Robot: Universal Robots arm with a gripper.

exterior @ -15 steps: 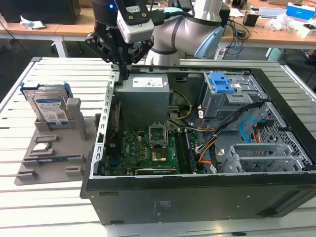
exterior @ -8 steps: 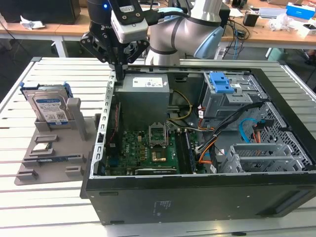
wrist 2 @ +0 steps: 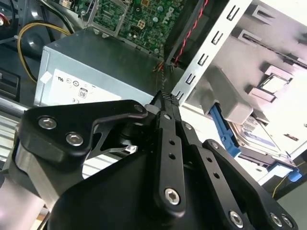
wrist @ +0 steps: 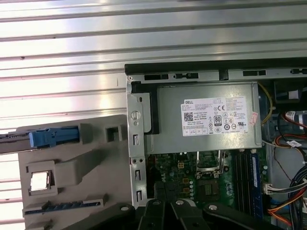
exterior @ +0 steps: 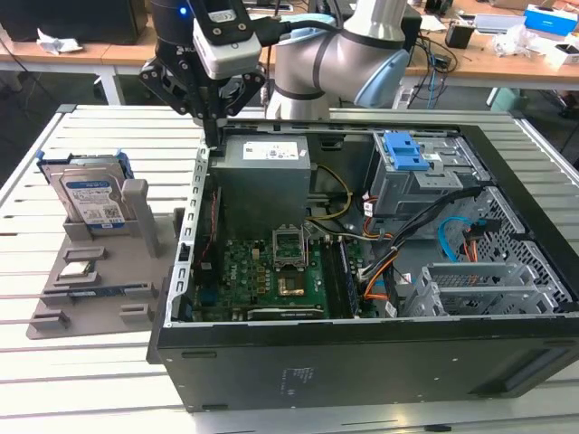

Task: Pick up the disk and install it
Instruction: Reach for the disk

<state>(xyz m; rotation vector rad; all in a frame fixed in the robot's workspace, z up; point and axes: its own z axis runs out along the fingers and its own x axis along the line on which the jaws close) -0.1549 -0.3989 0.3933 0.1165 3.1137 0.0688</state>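
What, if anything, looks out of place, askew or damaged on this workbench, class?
Nothing stands out. The disk stands on edge in the grey holder. The computer case lies open on its side, with the hand shut and empty above its edge.

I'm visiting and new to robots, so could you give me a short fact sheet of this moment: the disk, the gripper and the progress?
Disk: leaning upright in the grey holder, at the exterior view's left of the computer case.
Gripper: shut, holding nothing, above the case's edge beside the power supply.
Also on holder: a small square chip.
Progress: disk not yet picked up.
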